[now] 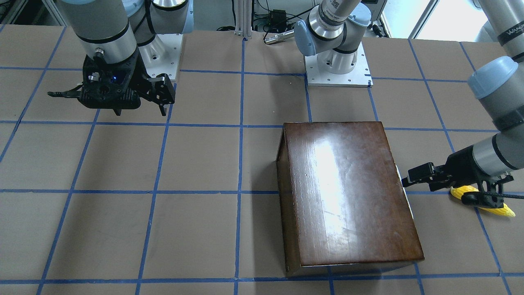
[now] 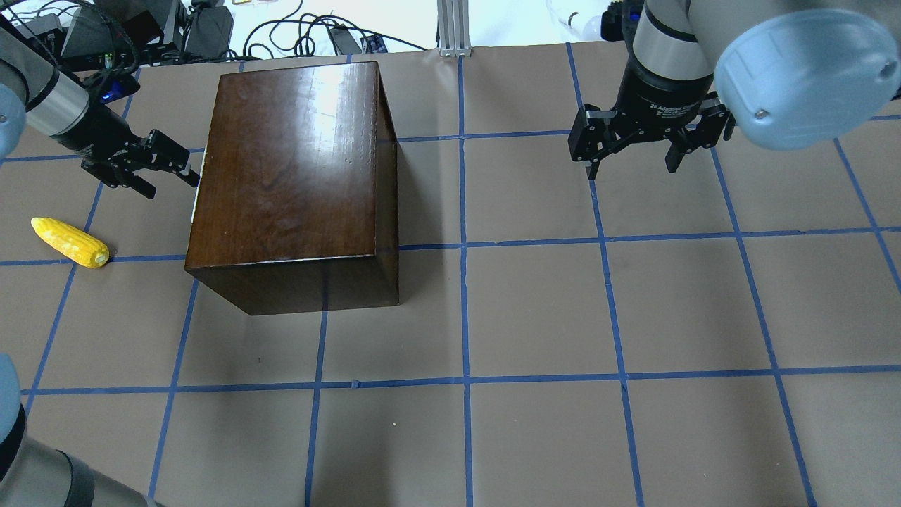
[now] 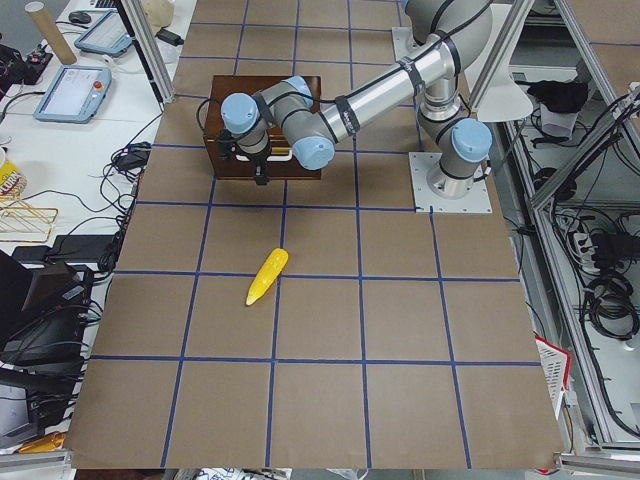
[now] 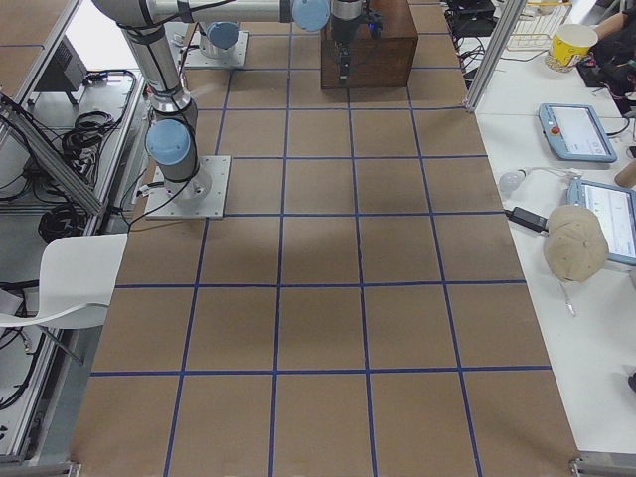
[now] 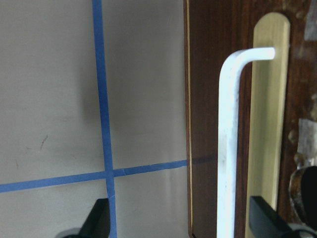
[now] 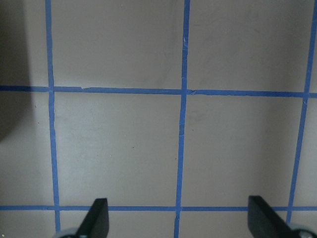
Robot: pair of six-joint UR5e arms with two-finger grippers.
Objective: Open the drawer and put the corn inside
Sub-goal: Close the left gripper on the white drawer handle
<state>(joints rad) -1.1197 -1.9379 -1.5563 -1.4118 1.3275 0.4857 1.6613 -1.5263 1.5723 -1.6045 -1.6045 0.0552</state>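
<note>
The glossy dark-brown wooden box (image 2: 288, 162) stands on the table, and it also shows in the front view (image 1: 348, 192). Its drawer is shut. The left wrist view shows the worn dark front panel (image 5: 203, 99) with a white bar handle (image 5: 228, 148). My left gripper (image 2: 172, 183) is open at the box's drawer side. In its wrist view (image 5: 181, 223) the handle lies between the fingertips, nearer one of them. The yellow corn (image 2: 70, 241) lies on the table beside that arm, partly hidden in the front view (image 1: 497, 209). My right gripper (image 2: 630, 158) is open and empty, hovering far from the box.
The table is brown, with a grid of blue tape lines (image 2: 464, 246). The arm bases (image 1: 337, 69) are bolted at the robot's edge. Cables and equipment (image 2: 176, 28) lie beyond the far edge. The right wrist view shows only bare table (image 6: 119, 148).
</note>
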